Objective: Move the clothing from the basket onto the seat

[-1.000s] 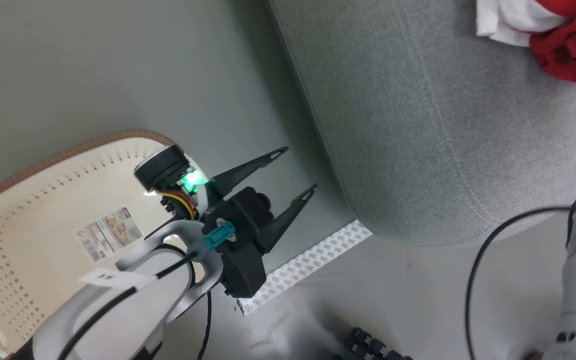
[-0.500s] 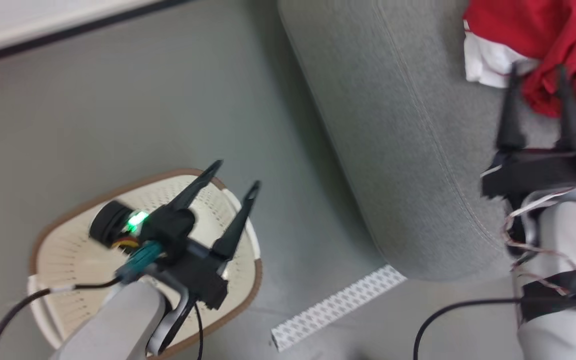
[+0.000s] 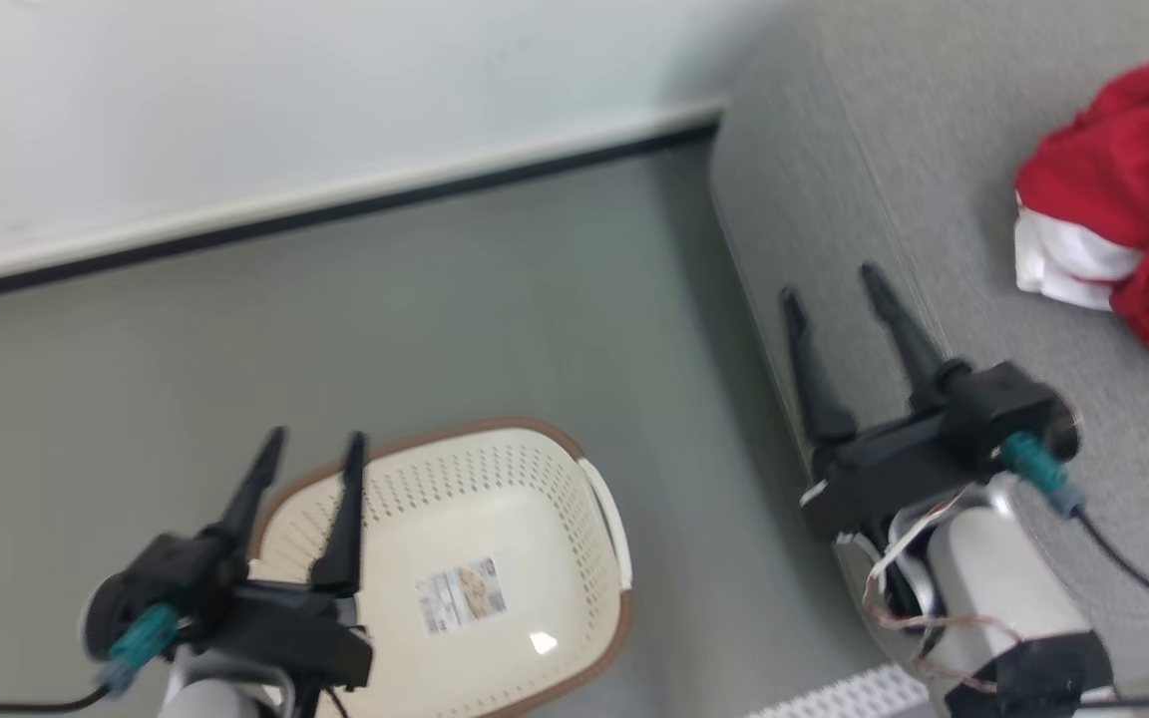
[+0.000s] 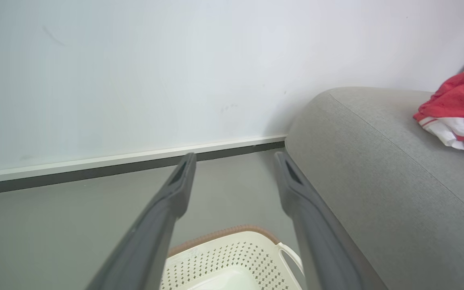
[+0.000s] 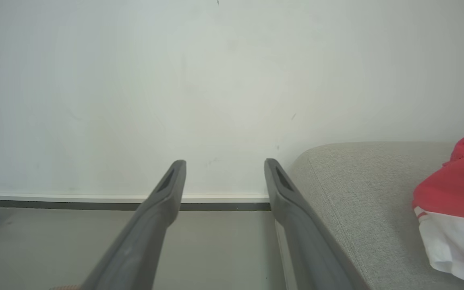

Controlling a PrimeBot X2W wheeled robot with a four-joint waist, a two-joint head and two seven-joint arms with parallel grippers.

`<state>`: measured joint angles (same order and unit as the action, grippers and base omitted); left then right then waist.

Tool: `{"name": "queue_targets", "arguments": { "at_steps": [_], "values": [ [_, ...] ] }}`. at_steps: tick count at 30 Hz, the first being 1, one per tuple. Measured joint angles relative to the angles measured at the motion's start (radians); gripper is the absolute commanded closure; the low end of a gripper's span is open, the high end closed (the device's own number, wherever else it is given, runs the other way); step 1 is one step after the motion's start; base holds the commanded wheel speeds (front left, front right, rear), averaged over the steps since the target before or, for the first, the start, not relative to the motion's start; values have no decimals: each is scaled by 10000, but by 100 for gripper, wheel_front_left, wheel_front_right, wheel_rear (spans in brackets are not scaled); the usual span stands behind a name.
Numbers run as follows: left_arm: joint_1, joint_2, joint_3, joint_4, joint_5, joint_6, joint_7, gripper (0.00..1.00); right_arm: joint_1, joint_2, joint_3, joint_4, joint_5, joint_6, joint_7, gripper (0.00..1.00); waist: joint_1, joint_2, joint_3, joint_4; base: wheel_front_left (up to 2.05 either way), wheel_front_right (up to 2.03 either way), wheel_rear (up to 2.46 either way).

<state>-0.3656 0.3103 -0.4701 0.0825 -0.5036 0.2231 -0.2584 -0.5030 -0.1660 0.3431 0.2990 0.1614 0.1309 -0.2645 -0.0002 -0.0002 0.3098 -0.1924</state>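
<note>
The left gripper [image 3: 315, 437] is hovering over the left edge of the basket [image 3: 602, 519], its two long dark fingers standing apart and holding nothing. The right gripper [image 3: 829, 282] is hanging above the rounded edge of the seat [image 3: 934, 189], its fingers likewise spread wide with nothing between them. The clothing [image 3: 1128, 189] is lying in a crumpled red heap with a white panel showing at its lower left, resting on the grey seat cushion well apart from the right gripper and off to its right. The cream basket with its brown rim band is sitting on the grey floor [image 3: 435, 309] just beside the seat, and a label sticker [image 3: 462, 596] is lying flat on its floor; the sticker is showing a small picture and lines of print, but the writing is too small and blurred to read. A white wall [image 3: 235, 90] with a dark baseboard [image 3: 335, 207] is running behind the floor. In the left wrist view the left gripper [image 4: 236, 155] is pointing toward that wall, with the basket's perforated wall [image 4: 232, 257] below it and the clothing [image 4: 457, 100] lying on the seat [image 4: 377, 169] at the right. In the right wrist view the right gripper [image 5: 224, 162] is pointing at the wall too, with the clothing [image 5: 453, 193] lying on the seat [image 5: 361, 193] at the right edge.
</note>
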Motion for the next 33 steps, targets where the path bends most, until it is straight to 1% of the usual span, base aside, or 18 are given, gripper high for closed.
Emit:
{"name": "queue_targets", "arguments": {
  "at_steps": [1, 2, 3, 7, 9, 10, 13, 17, 20, 23, 27, 30, 33],
  "values": [
    [0, 0, 0, 0, 0, 0, 0, 0, 0, 0, 0, 0, 0, 0, 0, 0, 0, 0, 0, 0, 0, 0, 0],
    [406, -109, 610, -320, 92, 75, -23, 0, 295, -19, 322, -173, 167, 0, 0, 0, 1, 0, -325, 215, 0, 0, 0],
    [406, -109, 610, -320, 92, 75, -23, 0, 295, -19, 322, -173, 167, 0, 0, 0, 1, 0, -325, 215, 0, 0, 0],
    [1458, -345, 1544, -736, 541, 15, -23, 0, 981, -94, 767, -412, 435, 0, 2, 0, 0, 0, -1010, 578, 0, 0, 0],
    [1969, -512, 2057, -901, 734, -29, -23, 0, 1283, -161, 775, -539, 520, 0, 0, 0, 0, 0, -1364, 735, 0, 0, 0],
    [2522, -665, 2487, -1085, 928, -96, -23, 0, 1586, -221, 780, -617, 527, 0, 0, 0, 0, -1, -1719, 873, 0, 0, 0],
    [3369, -966, 2991, -1369, 1294, -119, -23, 0, 2073, -282, 688, -888, 522, 0, 0, 0, -1, -1, -2226, 1054, 0, 0, 0],
    [4071, -1137, 3593, -1864, 1941, -242, -23, 0, 2682, -274, 270, -1450, 395, 0, -2, 0, 0, -1, -2784, 1268, 0, 0, 0],
    [4494, -1183, 3858, -2171, 2441, -562, -23, 0, 3250, -119, -111, -1833, 201, 0, 0, 0, 0, 0, -3127, 1377, 0, 0, 0],
    [4900, -1369, 4079, -2232, 2637, -882, -23, 0, 3838, 40, -357, -2061, 38, 0, 0, 0, 0, 0, -3423, 1432, 0, 0, 0],
    [5297, -1624, 4337, -2196, 2897, -1200, -23, 0, 4529, 146, -541, -2173, -27, 0, 0, 0, 0, 0, -3763, 1428, 0, 0, 0],
    [5485, -1745, 4466, -2109, 3060, -1448, -23, 0, 4797, 146, -462, -2197, -29, 0, 0, 0, 0, 0, -3952, 1371, 0, 0, 0],
    [5693, -1824, 4506, -1841, 3156, -1787, -25, 0, 5007, 90, -284, -2167, -29, 0, 0, 0, 1, 1, -4075, 1281, 0, 0, 0]
  ]
}}
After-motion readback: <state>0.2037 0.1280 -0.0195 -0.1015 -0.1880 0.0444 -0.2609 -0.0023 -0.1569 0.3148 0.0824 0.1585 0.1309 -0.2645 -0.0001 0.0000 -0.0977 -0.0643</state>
